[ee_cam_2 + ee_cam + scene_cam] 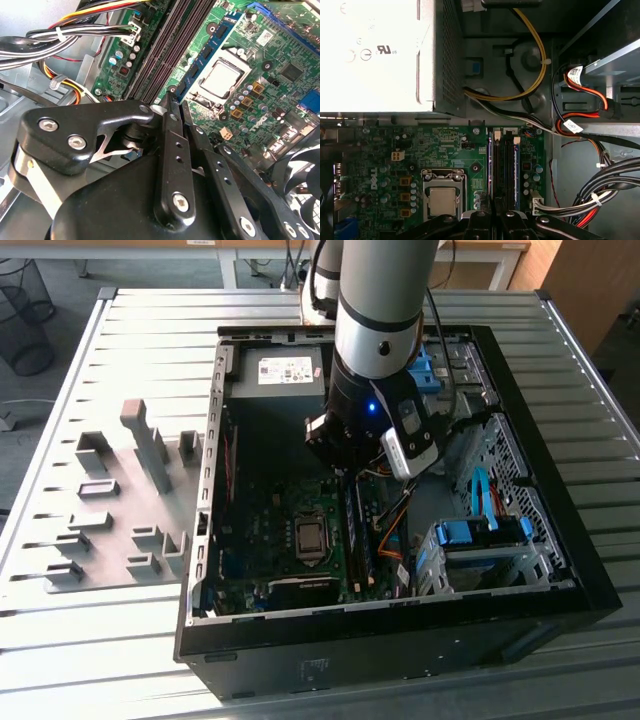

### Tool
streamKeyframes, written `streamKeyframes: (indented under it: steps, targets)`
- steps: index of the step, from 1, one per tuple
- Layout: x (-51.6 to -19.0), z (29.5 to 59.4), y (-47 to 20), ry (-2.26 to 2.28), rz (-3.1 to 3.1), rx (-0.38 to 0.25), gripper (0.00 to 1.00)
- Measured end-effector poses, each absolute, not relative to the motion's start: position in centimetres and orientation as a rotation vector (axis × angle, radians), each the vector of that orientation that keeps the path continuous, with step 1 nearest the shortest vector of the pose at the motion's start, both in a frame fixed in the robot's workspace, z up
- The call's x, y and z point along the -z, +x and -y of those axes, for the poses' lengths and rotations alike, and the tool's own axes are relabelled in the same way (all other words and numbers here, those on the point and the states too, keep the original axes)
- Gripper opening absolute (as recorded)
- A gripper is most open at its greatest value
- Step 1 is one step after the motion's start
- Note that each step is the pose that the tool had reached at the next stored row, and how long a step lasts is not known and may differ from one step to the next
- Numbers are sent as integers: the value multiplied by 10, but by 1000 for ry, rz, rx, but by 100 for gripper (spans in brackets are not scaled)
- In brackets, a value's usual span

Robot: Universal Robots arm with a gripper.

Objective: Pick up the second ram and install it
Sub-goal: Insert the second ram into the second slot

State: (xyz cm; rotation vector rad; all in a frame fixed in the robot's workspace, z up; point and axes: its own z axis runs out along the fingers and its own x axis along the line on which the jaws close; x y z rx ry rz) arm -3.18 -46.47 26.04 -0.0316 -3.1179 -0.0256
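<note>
Gripper (176,100) fingers are seen nearly closed, pinching the ram's (202,52) end edge above the slots (504,172) beside the CPU (442,200). Seating is judged under way; the stick should be kept square and pressed evenly until latched.

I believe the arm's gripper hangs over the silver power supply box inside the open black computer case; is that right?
Not quite: in the first wrist view the gripper hangs over the green motherboard, at its black memory slots, inside the open black computer case.
</note>
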Motion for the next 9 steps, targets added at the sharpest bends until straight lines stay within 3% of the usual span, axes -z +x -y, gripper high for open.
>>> streamKeyframes:
  steps: [9]
  targets:
    - [-255,471,-28,-35,3118,30,14]
